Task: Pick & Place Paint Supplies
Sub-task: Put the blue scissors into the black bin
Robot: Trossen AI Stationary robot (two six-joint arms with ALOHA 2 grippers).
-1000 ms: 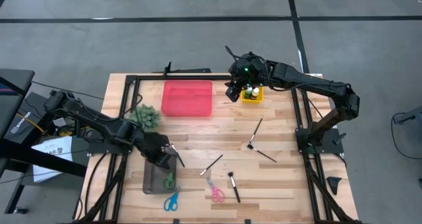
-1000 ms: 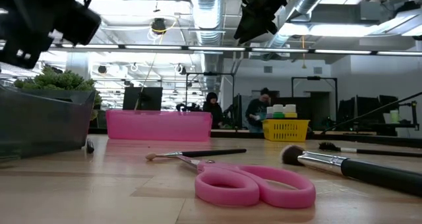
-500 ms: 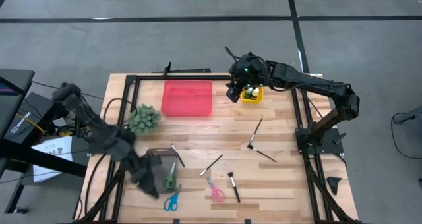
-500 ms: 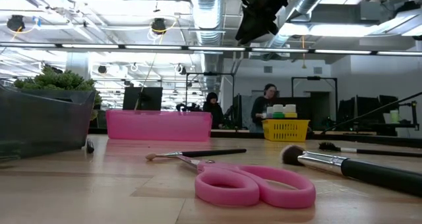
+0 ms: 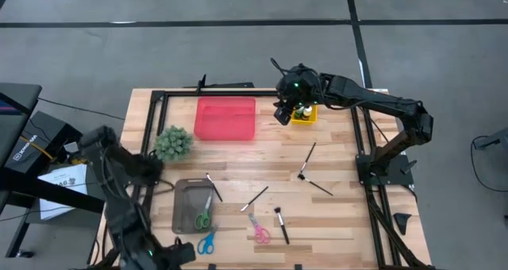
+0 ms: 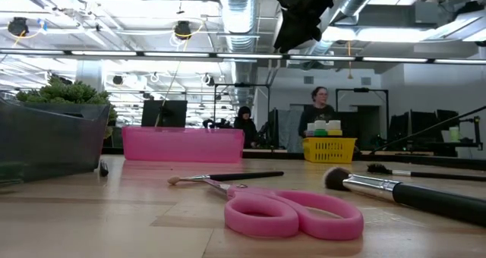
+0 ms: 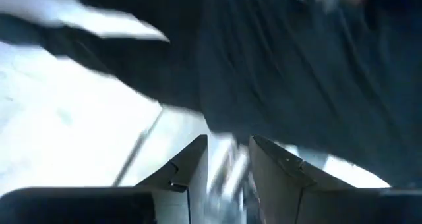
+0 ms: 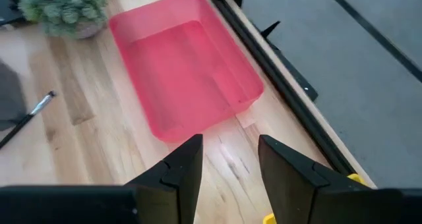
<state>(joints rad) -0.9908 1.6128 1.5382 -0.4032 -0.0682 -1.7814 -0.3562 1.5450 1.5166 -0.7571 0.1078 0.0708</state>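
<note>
Small paint bottles stand in a yellow basket at the far right; the low view shows their caps. Thin dark-handled brushes lie on the wood: one, another, a third. A thick brush lies near the front edge. One brush rests on the wood just right of the grey tray. My right gripper hovers open and empty between the pink tray and the basket. My left gripper is open at the table's near left corner, blurred.
Green scissors lie in the grey tray; blue scissors and pink scissors lie near the front edge. A fuzzy green plant stands at the left. A black frame borders the table. People stand in the room behind.
My left arm has swung quickly away from the grey tray toward the table's near left corner and risen. The brush it was beside stays on the wood just right of the tray. My right arm has kept still.
</note>
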